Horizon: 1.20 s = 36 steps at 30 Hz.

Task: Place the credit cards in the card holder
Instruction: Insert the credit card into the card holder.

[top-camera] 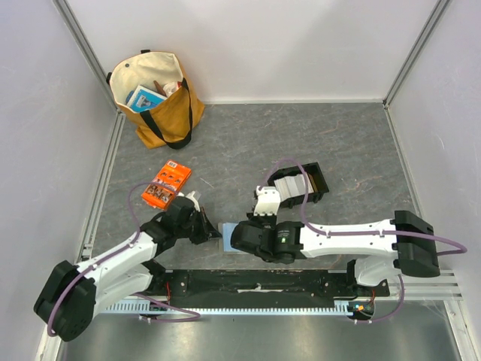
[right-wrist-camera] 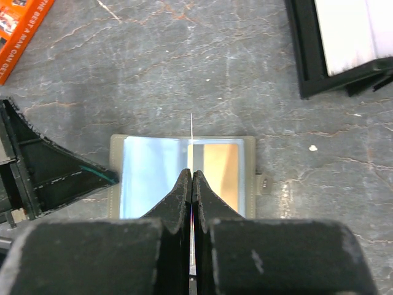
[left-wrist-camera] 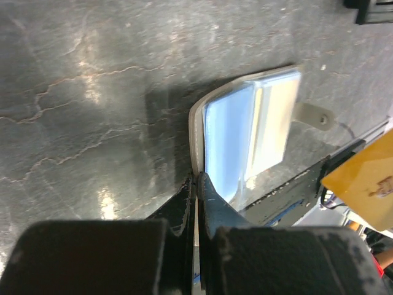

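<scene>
The olive-grey card holder (right-wrist-camera: 224, 169) lies open on the table, its clear pockets showing pale blue and tan, its snap tab (right-wrist-camera: 264, 183) to the right. My right gripper (right-wrist-camera: 191, 173) is shut on a thin white credit card (right-wrist-camera: 191, 126), held edge-on above the holder's middle fold. My left gripper (left-wrist-camera: 198, 178) is shut on the holder's (left-wrist-camera: 245, 135) left cover edge. From above, both grippers meet at the holder (top-camera: 225, 239): the left gripper (top-camera: 204, 226) and the right gripper (top-camera: 242, 235). More pale credit cards (top-camera: 289, 186) lie in a black tray (top-camera: 322, 180).
An orange printed packet (top-camera: 167, 184) lies left of the holder. A tan tote bag (top-camera: 154, 98) stands at the back left. The black tray (right-wrist-camera: 304, 55) is behind and right of the holder. White walls enclose the table.
</scene>
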Tool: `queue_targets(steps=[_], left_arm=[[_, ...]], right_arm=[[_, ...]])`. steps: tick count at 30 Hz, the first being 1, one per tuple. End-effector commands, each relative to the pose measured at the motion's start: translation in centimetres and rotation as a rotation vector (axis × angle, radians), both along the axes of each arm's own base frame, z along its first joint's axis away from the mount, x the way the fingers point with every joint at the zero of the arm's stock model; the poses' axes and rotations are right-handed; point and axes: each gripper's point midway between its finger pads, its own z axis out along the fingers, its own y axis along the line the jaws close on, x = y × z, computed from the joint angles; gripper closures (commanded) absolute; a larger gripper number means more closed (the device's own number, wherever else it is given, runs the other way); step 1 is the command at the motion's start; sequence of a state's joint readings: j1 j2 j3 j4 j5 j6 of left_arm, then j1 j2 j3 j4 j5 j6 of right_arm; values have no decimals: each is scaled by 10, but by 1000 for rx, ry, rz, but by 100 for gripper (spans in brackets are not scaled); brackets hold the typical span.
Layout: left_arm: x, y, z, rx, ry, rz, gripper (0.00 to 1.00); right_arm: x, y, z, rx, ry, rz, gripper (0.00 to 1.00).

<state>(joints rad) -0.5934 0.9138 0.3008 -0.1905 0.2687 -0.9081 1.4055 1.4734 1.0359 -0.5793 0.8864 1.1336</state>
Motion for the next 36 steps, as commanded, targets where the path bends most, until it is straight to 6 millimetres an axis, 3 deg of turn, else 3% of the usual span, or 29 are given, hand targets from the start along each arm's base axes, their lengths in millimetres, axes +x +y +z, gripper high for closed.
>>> queue_targets(steps=[1,4,8,10,20,27,36], left_arm=[[-2,10,-21,69,24,12,98],[-4,10,-28,80,38,2,98],[-3,9,-31,77,36,-1,98],[-2,9,-31,78,35,1,98],[-1,8,-30,73,40,9,98],[-3,10,-30,73,37,16,98],[-2,10,-30,75,36,18,98]], right_arm=[[7,-18,8,71,-30,-69,100],[8,-19,9,127,-20,-53,100],[3,3,-11,269,140,121,100],[3,11,-11,359,181,169,100],[-8,32,-39,506,308,281,100],[-9,27,-60,527,337,245,100],[-6,7,-71,541,341,214,100]])
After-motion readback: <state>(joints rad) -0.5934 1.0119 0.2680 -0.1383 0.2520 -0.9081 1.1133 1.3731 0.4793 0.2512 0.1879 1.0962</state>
